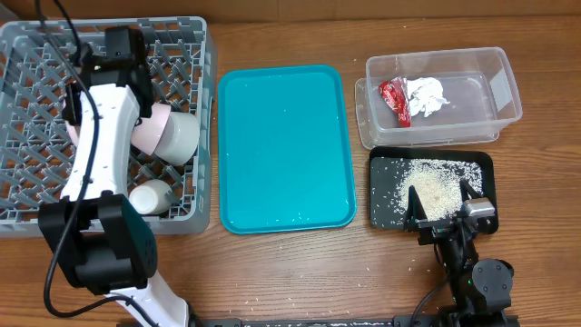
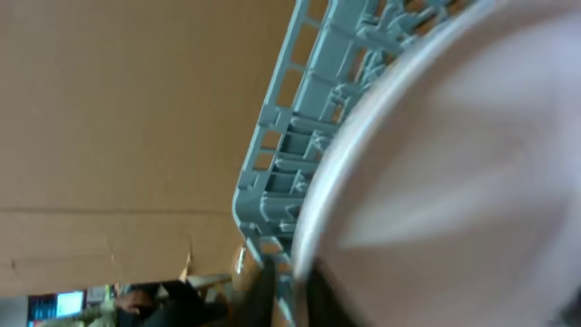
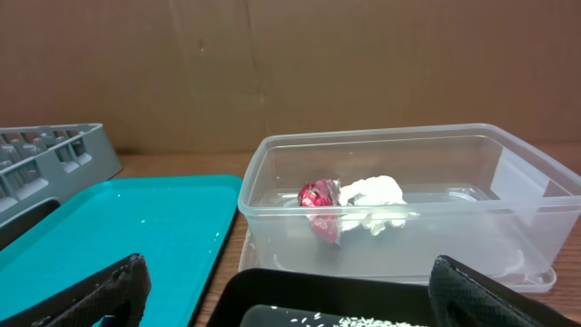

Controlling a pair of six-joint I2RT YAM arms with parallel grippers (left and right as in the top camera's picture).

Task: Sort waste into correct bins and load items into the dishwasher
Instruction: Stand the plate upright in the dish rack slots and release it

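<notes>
My left gripper (image 2: pixel 290 295) is inside the grey dish rack (image 1: pixel 195 54), its dark fingers on either side of the rim of the round pink plate (image 2: pixel 454 163), which fills the blurred left wrist view. The pink bowl (image 1: pixel 152 127), grey-green bowl (image 1: pixel 182 136) and white cup (image 1: pixel 152 195) lie in the rack. My right gripper (image 1: pixel 442 216) is open and empty at the front edge of the black tray (image 1: pixel 386 200), which holds the rice (image 1: pixel 434 186). The red wrapper (image 1: pixel 395 98) and white tissue (image 1: pixel 427 95) lie in the clear tub (image 1: pixel 495 82). The chopsticks are out of view.
The teal tray (image 1: pixel 286 145) lies between the rack and the bins, with a few grains on it. A cardboard wall (image 3: pixel 290 64) stands behind the table. The right wrist view shows the tub (image 3: pixel 508 209), wrapper (image 3: pixel 318 195) and tissue (image 3: pixel 377 195).
</notes>
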